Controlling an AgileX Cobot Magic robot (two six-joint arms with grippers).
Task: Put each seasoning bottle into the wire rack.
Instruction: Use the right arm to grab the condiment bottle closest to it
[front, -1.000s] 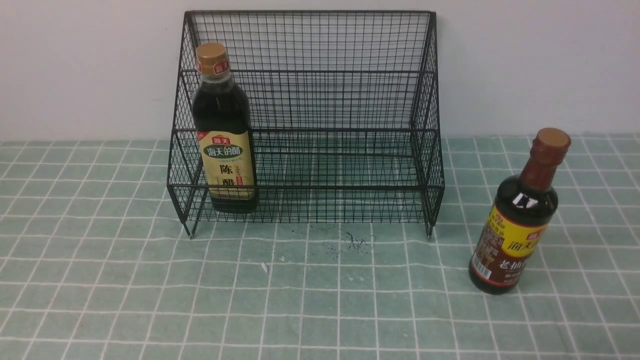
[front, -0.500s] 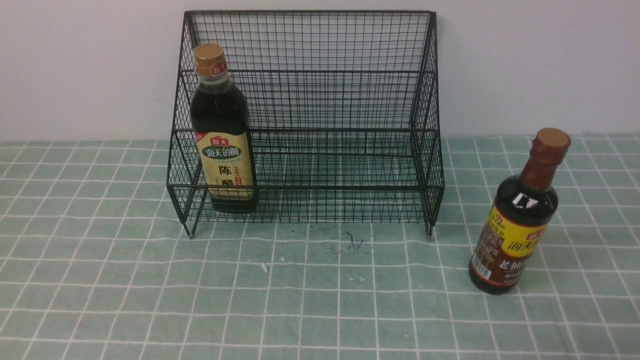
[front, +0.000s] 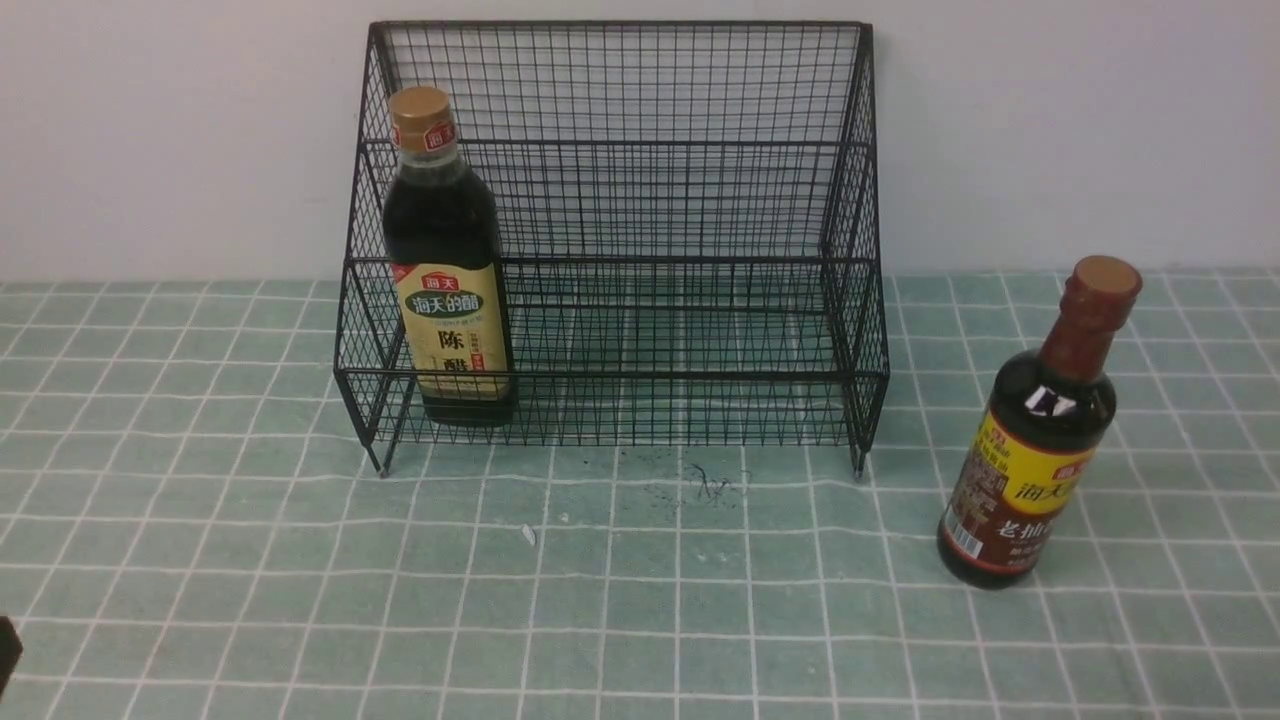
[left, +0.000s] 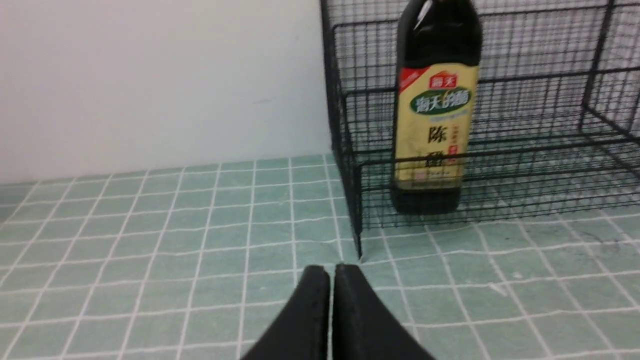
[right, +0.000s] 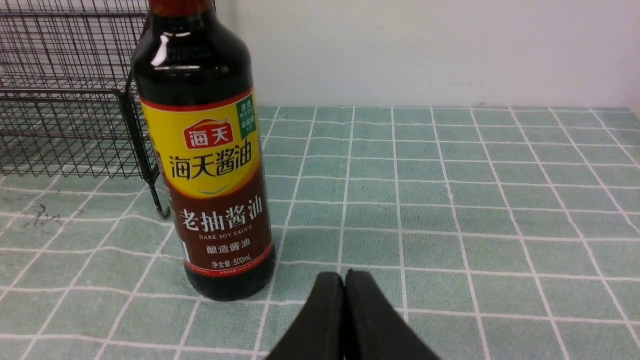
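The gold-capped, tan-label bottle (front: 447, 262) stands upright in the left end of the black wire rack's (front: 650, 200) lower tier; it also shows in the left wrist view (left: 434, 115). The slimmer bottle with a brown-red neck and yellow-and-maroon label (front: 1035, 440) stands on the cloth to the right of the rack, close in the right wrist view (right: 210, 165). My left gripper (left: 331, 272) is shut and empty, low over the cloth short of the rack's front left corner. My right gripper (right: 344, 280) is shut and empty, still well short of the slim bottle.
A green checked cloth (front: 640, 600) covers the table. A white wall (front: 1050, 130) stands right behind the rack. A small white scrap (front: 529, 535) and dark scribble marks (front: 715, 485) lie in front of the rack. A dark bit of my left arm (front: 6, 650) shows at the lower left edge.
The gold-capped bottle's top wobbled slightly left, then back. A dark piece of my left arm has come into the front view's lower left corner.
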